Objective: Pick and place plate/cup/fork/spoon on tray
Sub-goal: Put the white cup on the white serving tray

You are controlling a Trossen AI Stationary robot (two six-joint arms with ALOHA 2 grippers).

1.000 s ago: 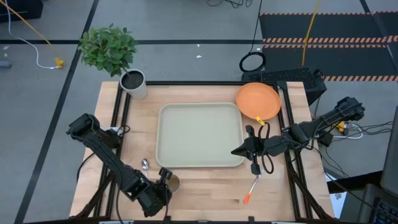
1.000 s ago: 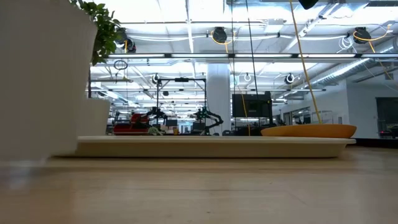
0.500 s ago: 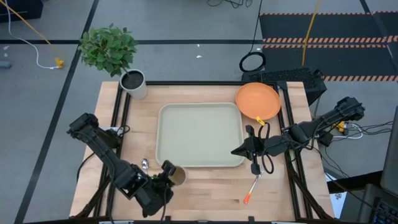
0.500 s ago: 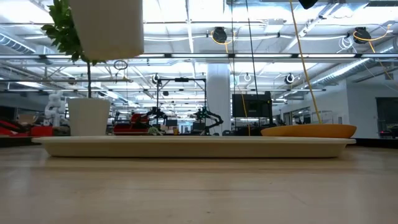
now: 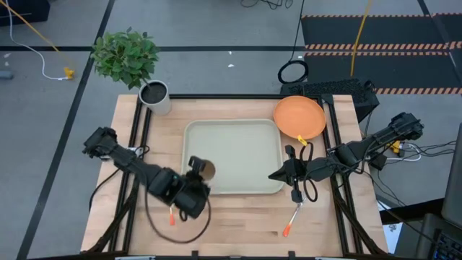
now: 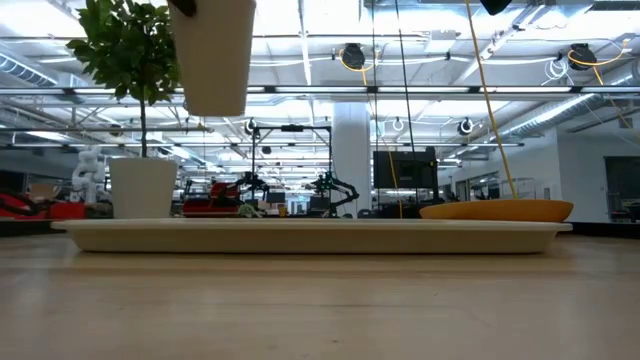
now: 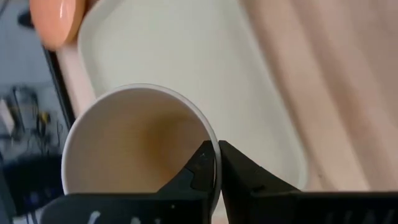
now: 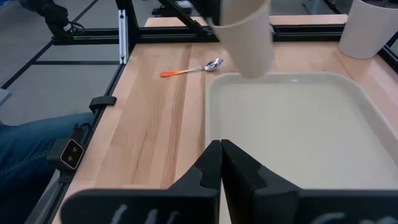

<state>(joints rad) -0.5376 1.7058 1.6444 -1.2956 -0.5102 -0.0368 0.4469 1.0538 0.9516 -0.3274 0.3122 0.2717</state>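
**Cup aloft, tray bare**

We log the cup [image 5: 205,170] pinched at its rim by the left gripper [image 5: 196,173], above the tray [image 5: 238,137] at its 8 o'clock corner; plate [image 5: 299,116], fork [image 5: 293,217], spoon [image 8: 193,69] outstanding; right gripper [image 5: 274,175] closed, empty, at 4 o'clock.

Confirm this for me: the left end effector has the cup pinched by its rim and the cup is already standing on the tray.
Not quite. The left end effector does pinch the cup by its rim, but the cup is not standing on the tray. The low view shows it hanging in the air well above the tray; the high view puts it over the tray's near-left corner.
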